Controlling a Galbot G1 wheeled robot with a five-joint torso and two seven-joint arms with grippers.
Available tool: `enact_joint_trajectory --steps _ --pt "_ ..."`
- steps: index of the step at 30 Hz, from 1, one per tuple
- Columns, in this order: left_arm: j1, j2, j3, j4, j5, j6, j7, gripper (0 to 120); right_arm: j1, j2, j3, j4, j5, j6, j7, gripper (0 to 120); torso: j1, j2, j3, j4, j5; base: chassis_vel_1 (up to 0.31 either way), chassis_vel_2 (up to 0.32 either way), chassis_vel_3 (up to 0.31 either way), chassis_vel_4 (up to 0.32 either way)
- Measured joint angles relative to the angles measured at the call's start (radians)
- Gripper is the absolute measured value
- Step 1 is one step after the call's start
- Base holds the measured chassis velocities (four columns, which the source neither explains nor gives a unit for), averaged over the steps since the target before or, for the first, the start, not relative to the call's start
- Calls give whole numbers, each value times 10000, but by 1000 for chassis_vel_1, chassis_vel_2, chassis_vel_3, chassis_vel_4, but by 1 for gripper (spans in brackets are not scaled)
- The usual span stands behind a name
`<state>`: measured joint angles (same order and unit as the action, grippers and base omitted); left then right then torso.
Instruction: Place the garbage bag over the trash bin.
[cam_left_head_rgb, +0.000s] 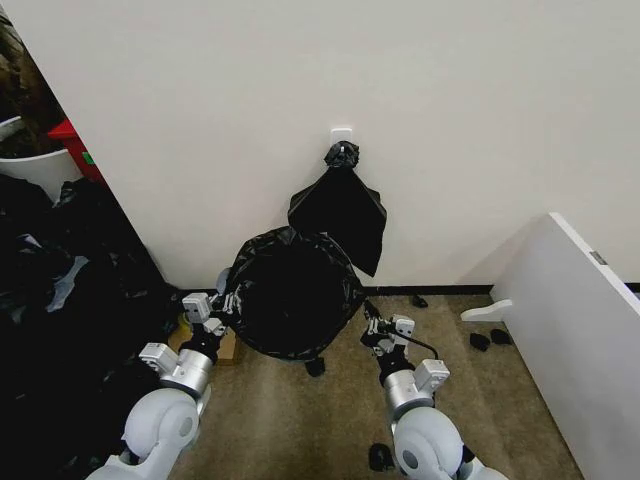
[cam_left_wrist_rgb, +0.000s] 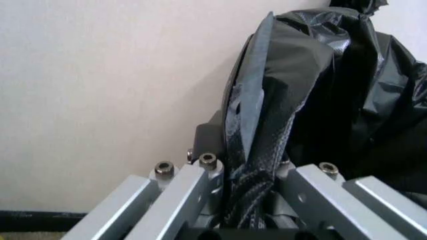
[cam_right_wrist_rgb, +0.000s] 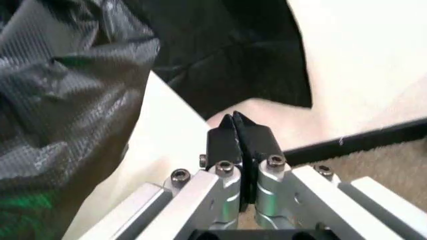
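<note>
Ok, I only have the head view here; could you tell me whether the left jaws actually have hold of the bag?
Observer: Yes. The left wrist view shows the left gripper shut on a bunched fold of the garbage bag.
Operator: Thank you. And the right side?
Observer: The right gripper has its jaws pressed together, and I can make out no bag fold between them.
Operator: Is the bin covered there?
Observer: Not fully. Bare cream wall of the trash bin shows beside that gripper, past the bag's edge.
</note>
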<state>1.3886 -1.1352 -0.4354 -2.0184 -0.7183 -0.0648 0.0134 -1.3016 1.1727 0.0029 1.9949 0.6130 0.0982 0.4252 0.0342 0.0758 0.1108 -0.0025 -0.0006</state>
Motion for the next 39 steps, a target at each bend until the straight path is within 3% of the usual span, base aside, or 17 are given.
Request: enact_joint_trajectory --steps 6,7,8,11,12,13,17,18,19,21,24,26,31,39 --pt "-43 128 -88 381 110 -615 726 4 -166 88 609 240 -1604 434 529 0 0 0 0 1 2 0 0 0 0" --pt "-116 221 -129 691 95 -1008 1412 4 -174 78 910 347 -1701 496 527 5 0 0 0 1 0 0 0 0 0" --pt "-116 221 -129 691 95 -1008 1412 4 -174 78 910 347 -1701 496 527 5 0 0 0 1 0 0 0 0 0" --pt "-397 436 -237 1626 -30 -1946 3751 4 -216 -108 1584 446 -1788 1312 -344 19 0 0 0 -1 2 0 0 0 0" --pt "-397 436 -237 1626 -30 -1946 3751 4 -216 -108 1584 446 -1788 1312 -344 19 0 0 0 -1 2 0 0 0 0" --pt "-586 553 -259 2278 -41 -2343 4927 4 -262 -305 1827 304 -1874 2322 -1886 25 0 0 0 -2 -6 0 0 0 0" --pt "-810 619 -326 3165 33 -2974 6576 4 -212 -733 1869 -130 -1169 3928 -5029 43 0 0 0 1 0 0 0 0 0" --pt "-810 619 -326 3165 33 -2974 6576 4 -212 -733 1869 -130 -1169 3928 -5029 43 0 0 0 1 0 0 0 0 0" --pt "-865 638 -323 3399 226 -3168 6971 4 -143 -908 1951 -356 -518 4301 -6500 50 0 0 1 2 1 0 0 0 0" --pt "-904 697 -323 3540 355 -3316 7205 4 -97 -1118 2144 -642 -21 4374 -7908 58 0 0 0 -1 -3 0 0 0 0" --pt "-930 772 -347 3603 406 -3428 7445 4 5 -1337 2285 -1033 155 4351 -8809 68 0 0 0 0 2 0 0 0 0" --pt "-930 796 -352 3608 420 -3452 7496 4 39 -1391 2310 -1154 185 4329 -8998 71 0 0 1 1 1 0 0 0 0" --pt "-895 842 -390 3540 426 -3529 7727 4 124 -1524 2296 -1694 -126 4036 -9483 94 0 0 0 0 1 0 0 0 0" --pt "-835 869 -425 3475 460 -3569 8007 4 289 -1520 2248 -2047 -290 3849 -9200 100 0 0 0 1 0 0 0 0 0"
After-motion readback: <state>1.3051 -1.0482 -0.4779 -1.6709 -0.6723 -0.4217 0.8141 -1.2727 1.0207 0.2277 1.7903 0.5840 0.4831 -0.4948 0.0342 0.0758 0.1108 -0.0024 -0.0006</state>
